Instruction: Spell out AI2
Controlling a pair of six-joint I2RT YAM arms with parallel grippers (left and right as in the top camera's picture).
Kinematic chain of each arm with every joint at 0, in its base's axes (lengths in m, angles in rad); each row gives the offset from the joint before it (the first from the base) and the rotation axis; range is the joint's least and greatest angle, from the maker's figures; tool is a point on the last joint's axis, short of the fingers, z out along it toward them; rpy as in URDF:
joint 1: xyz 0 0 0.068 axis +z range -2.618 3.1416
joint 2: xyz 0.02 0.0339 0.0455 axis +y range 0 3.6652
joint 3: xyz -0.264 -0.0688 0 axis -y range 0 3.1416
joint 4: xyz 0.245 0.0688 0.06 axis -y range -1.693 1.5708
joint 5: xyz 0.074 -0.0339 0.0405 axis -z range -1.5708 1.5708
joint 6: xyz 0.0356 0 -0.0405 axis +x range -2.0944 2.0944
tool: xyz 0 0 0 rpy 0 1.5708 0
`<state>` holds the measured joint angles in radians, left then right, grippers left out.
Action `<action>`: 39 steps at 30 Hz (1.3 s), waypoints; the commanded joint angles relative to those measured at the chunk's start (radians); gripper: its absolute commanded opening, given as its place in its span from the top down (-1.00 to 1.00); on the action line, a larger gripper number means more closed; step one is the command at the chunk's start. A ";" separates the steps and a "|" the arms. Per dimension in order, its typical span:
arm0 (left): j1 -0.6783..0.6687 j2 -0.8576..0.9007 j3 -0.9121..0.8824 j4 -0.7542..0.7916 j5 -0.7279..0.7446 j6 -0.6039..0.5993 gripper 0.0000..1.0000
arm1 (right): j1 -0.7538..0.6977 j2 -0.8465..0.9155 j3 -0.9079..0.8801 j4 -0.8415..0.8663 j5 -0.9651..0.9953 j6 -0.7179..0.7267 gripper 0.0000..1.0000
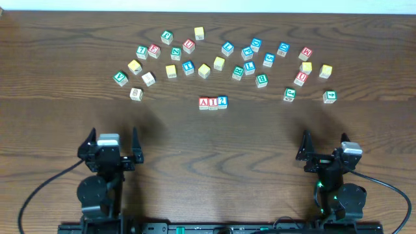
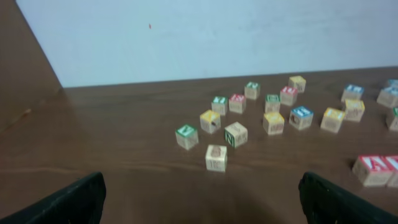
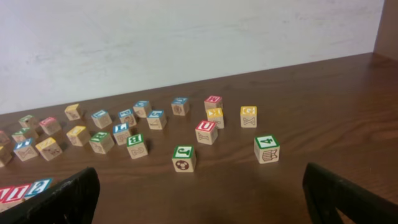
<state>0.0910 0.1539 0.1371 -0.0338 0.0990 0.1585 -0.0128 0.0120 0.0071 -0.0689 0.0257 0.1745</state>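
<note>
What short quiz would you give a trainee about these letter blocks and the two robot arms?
1. True or false: the front row of blocks reads A, I, 2 from left to right in the overhead view.
2. Pick one: the 2 block has lettering that is (A) red, (B) blue, (C) green.
3. Fill in the gap: the left gripper and the right gripper are both open and hold ____.

Key: 1 true; 2 B; 3 nothing.
</note>
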 commanded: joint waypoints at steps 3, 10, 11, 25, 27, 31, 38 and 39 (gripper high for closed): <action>0.005 -0.110 -0.082 0.016 0.006 0.013 -0.95 | -0.006 -0.006 -0.002 -0.004 -0.002 0.004 -0.98; 0.005 -0.153 -0.134 0.005 0.006 0.013 -0.95 | -0.006 -0.006 -0.002 -0.004 -0.002 0.004 -0.98; 0.005 -0.153 -0.134 0.001 0.006 0.013 -0.95 | -0.006 -0.006 -0.002 -0.004 -0.002 0.004 -0.99; 0.005 -0.153 -0.134 -0.028 0.006 0.013 -0.95 | -0.006 -0.006 -0.002 -0.004 -0.002 0.004 -0.98; 0.005 -0.153 -0.133 -0.029 0.006 0.013 -0.95 | -0.006 -0.006 -0.002 -0.004 -0.002 0.004 -0.98; 0.005 -0.149 -0.133 -0.028 0.006 0.013 -0.95 | -0.006 -0.006 -0.002 -0.004 -0.002 0.004 -0.99; 0.005 -0.149 -0.133 -0.028 0.006 0.013 -0.95 | -0.006 -0.006 -0.002 -0.004 -0.002 0.004 -0.99; 0.005 -0.149 -0.133 -0.028 0.006 0.013 -0.95 | -0.006 -0.006 -0.002 -0.004 -0.002 0.004 -0.98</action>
<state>0.0910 0.0109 0.0216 -0.0284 0.0982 0.1585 -0.0128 0.0120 0.0071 -0.0692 0.0254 0.1745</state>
